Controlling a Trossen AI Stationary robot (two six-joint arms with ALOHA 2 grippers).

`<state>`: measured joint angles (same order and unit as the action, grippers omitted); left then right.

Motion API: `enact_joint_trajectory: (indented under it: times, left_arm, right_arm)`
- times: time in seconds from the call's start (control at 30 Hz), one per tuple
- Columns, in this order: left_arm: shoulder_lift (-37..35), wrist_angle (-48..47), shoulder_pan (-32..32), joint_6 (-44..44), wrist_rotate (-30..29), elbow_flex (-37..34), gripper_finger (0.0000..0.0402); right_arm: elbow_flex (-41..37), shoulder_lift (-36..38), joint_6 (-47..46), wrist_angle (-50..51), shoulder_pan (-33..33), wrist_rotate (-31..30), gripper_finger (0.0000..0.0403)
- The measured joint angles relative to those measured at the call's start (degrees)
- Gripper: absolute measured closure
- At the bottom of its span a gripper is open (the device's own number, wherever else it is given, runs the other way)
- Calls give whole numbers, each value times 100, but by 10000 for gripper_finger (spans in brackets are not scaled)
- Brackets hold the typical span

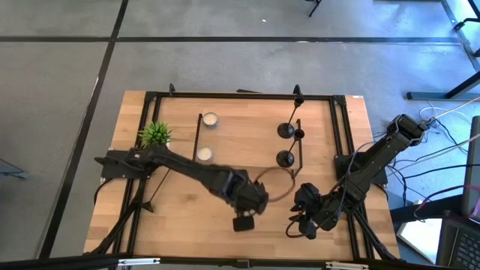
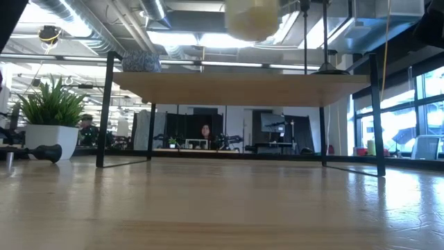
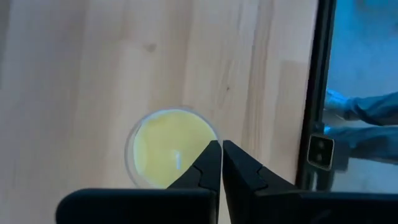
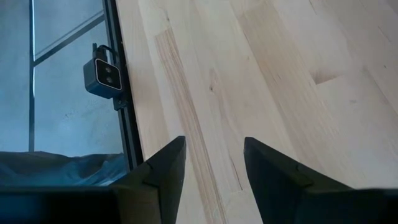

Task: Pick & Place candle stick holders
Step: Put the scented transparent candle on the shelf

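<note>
My left gripper (image 1: 244, 223) hangs over the table's near middle, shut on a small yellow candle in a clear cup (image 3: 171, 149). In the low view the candle (image 2: 251, 17) floats high above the tabletop. Black candle stick holders with round bases (image 1: 286, 130) (image 1: 286, 158) stand right of centre. Their thin stems (image 2: 305, 35) rise from the wooden shelf's top (image 2: 243, 89). My right gripper (image 1: 307, 225) (image 4: 214, 146) is open over bare wood near the front right, with nothing between its fingers. My left gripper (image 3: 221, 144) has its two fingers closed together on the rim of the candle's cup (image 3: 210, 132), at one side of it. The fingers come steeply from above. The candle hangs below them, lifted clear of the table and roughly upright.
Two white candles (image 1: 210, 118) (image 1: 203, 154) and a potted plant (image 1: 156, 133) (image 2: 48, 114) stand at the back left. The shelf's black legs (image 2: 105, 111) (image 2: 378, 114) stand on the table. A black frame rail with a small camera (image 3: 321, 152) runs along the near edge.
</note>
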<state>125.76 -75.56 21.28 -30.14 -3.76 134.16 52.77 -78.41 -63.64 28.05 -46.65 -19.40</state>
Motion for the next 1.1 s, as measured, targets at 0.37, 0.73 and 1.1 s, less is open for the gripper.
enact_joint_trajectory:
  times: [0.37, 0.73, 1.1]
  left_arm:
    - [-887, -1442, -971, -169, -946, -8, 399]
    - [-1019, -1445, -2446, 270, -565, -122, 400]
    - [-1164, -1429, -2485, 670, -470, -913, 400]
  right_arm:
    - [0, 0, 2, 14, 1, -2, 236]
    - [0, 0, -30, 5, 0, 8, 236]
    - [0, 0, -92, 36, -109, 55, 235]
